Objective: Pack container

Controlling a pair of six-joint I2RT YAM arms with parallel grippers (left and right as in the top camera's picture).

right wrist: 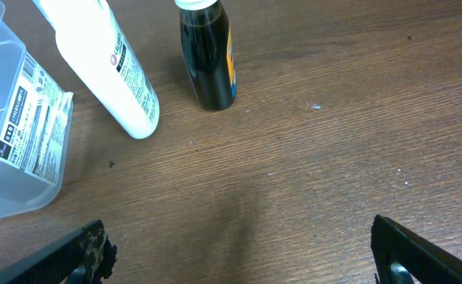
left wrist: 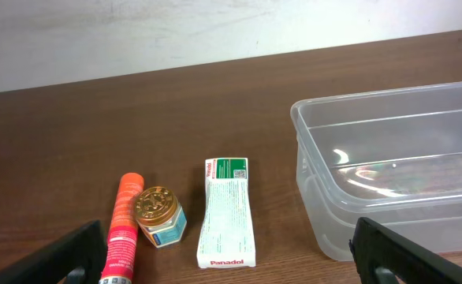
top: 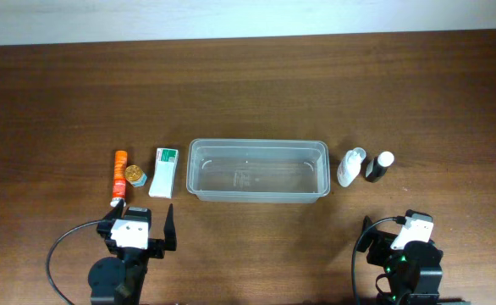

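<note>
**A:** Where is the container?

**B:** The clear plastic container (top: 256,142) sits in the middle of the overhead frame on a dark wooden tabletop (top: 248,85). Its long sides run left to right. In the left wrist view it fills the right half of the frame (left wrist: 389,101). In the right wrist view only one labelled corner shows at the left edge (right wrist: 10,118).

**A:** What lies around it?

**B:** Just to its left in the overhead frame is a white and green box (top: 163,171). Further left come a small jar (top: 135,174) with a gold lid and then an orange tube (top: 119,176). Jar and tube are touching or nearly so. To the right of the container a white bottle (top: 350,167) lies at a slant. A dark bottle (top: 379,166) with a white cap stands just beyond it.

**A:** And the arms?

**B:** Both are low in the overhead frame, the left one right by the lower end of the orange tube. The left fingers (top: 170,230) are at lower left, below the box. They are spread wide and hold nothing. The right fingers (top: 365,237) are at lower right, below the two bottles. They are also spread wide and hold nothing.
</note>
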